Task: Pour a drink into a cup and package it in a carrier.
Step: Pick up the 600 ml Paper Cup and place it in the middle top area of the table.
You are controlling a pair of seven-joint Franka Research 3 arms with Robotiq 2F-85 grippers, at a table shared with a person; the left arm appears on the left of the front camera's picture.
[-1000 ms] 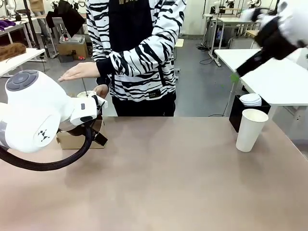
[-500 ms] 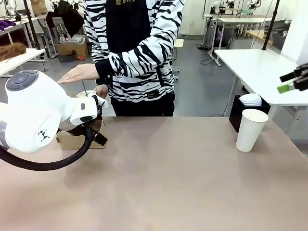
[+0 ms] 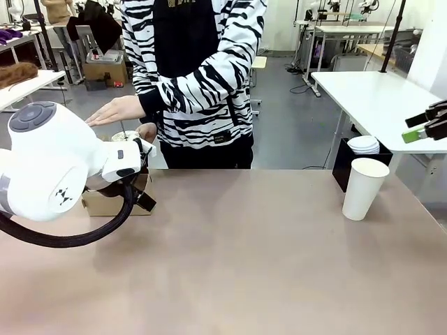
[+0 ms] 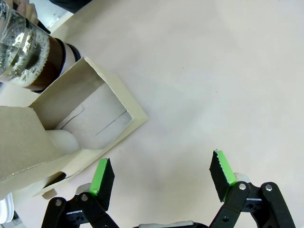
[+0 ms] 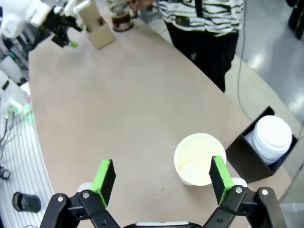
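The white paper cup [image 3: 363,187] stands open near the table's right edge. From above its inside [image 5: 198,159] looks empty, and my right gripper [image 5: 161,176] hangs open high over it, with the cup near the right-hand pad. That gripper [image 3: 418,125] pokes in at the front view's right edge. The brown cardboard carrier [image 4: 71,128] sits at the far left, just off my open left gripper [image 4: 161,173], whose left pad is by the carrier's edge. A glass jug [image 4: 21,47] with the dark drink [image 4: 54,54] stands behind the carrier, by the person's hand [image 3: 147,131].
A black box [image 5: 249,159] with a stack of white lids [image 5: 271,135] stands on the table's far right corner behind the cup. The person stands at the far side, one hand [image 3: 117,108] held flat above the jug. My left arm's white body [image 3: 49,167] hides part of the carrier.
My right arm has swung out of the upper right of the front view; its fingertips now stay at the right edge. The left arm and cup have not moved.
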